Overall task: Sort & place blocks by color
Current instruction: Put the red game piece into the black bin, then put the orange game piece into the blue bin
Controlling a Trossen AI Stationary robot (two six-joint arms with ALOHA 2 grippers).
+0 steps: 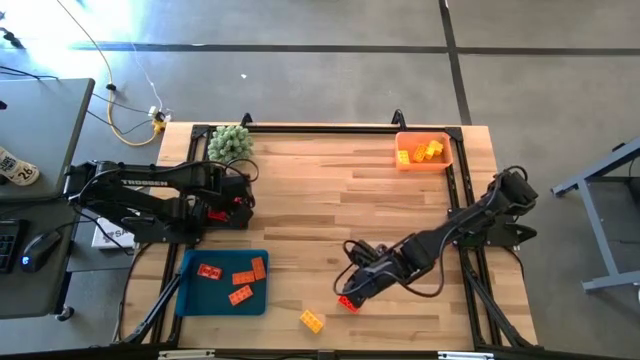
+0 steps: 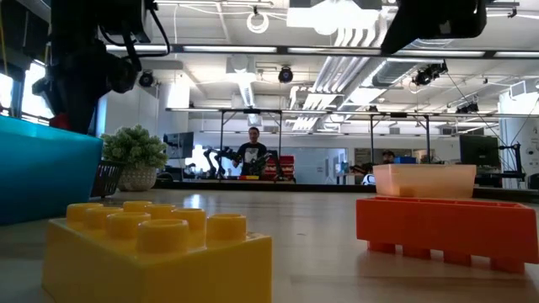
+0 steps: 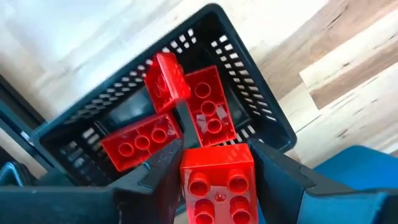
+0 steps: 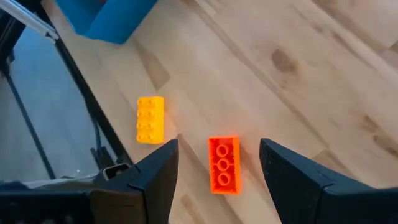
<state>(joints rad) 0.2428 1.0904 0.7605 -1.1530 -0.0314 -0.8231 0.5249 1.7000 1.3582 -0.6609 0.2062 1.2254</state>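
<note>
My left gripper [image 3: 217, 163] points straight down over a black slotted basket [image 3: 249, 62] at the table's left and is shut on a red block [image 3: 219, 186]. Three more red blocks [image 3: 208, 106] lie in the basket. My right gripper [image 4: 217, 162] hangs open above an orange-red block [image 4: 224, 165] lying flat on the wood near the front edge; its fingers stand on either side without touching. A yellow block [image 4: 150, 119] lies beside it. In the high view, orange blocks [image 1: 240, 278] lie in a blue tray [image 1: 190, 300] and yellow blocks [image 1: 425, 150] in an orange bin [image 1: 445, 160]. My left gripper pinches the red block by two opposite side walls [image 3: 186, 180] between its two fingers. The fingers come from above, pointing down. The block is lifted clear above the basket, its studded face [image 3: 217, 193] turned toward the wrist camera.
A green plant ball [image 1: 230, 142] stands at the far left corner of the table. A black frame rail [image 1: 330, 127] runs along the far edge. The wood in the middle of the table [image 1: 330, 200] lies bare. People show in the room beyond.
</note>
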